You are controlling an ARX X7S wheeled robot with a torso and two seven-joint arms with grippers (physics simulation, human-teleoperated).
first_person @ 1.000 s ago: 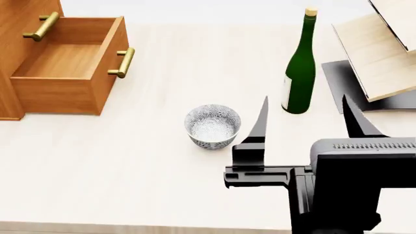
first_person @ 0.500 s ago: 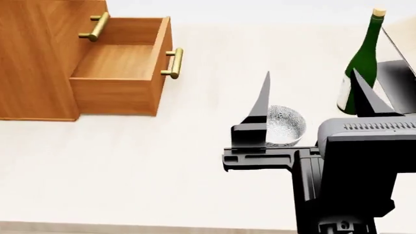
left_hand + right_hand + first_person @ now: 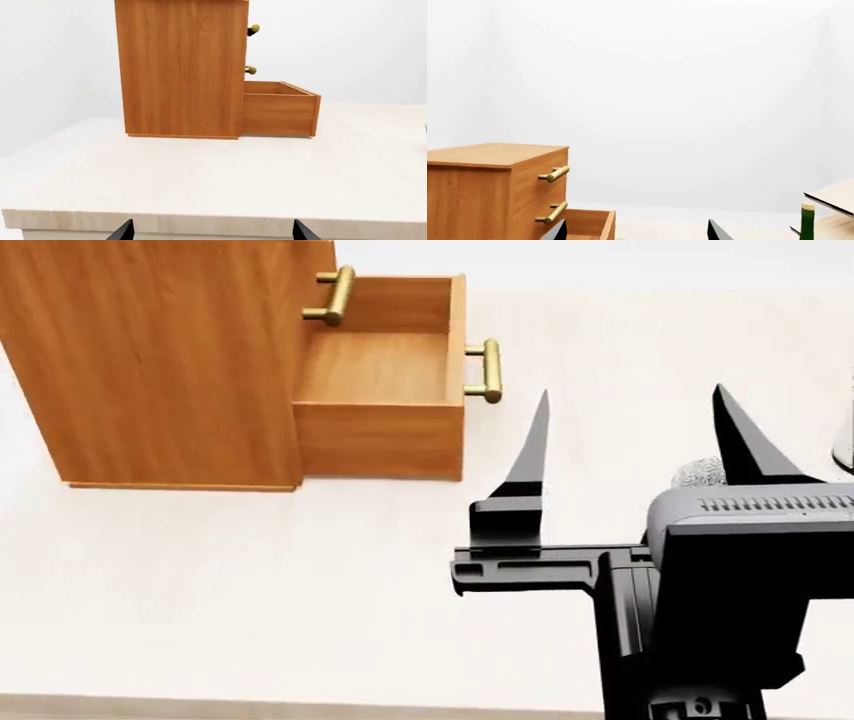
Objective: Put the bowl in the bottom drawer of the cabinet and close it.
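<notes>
Bright, even, shadowless simulator light; every view sharp, without glare or distortion.

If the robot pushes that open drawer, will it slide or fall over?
The bottom drawer probably slides straight into the cabinet. It looks stiff, being wooden. Tipping seems unlikely, since it sits low on the table.

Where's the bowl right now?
In the head view the bowl peeks out at the right, on the table behind the right gripper, mostly hidden by it, well right of the open bottom drawer.
</notes>
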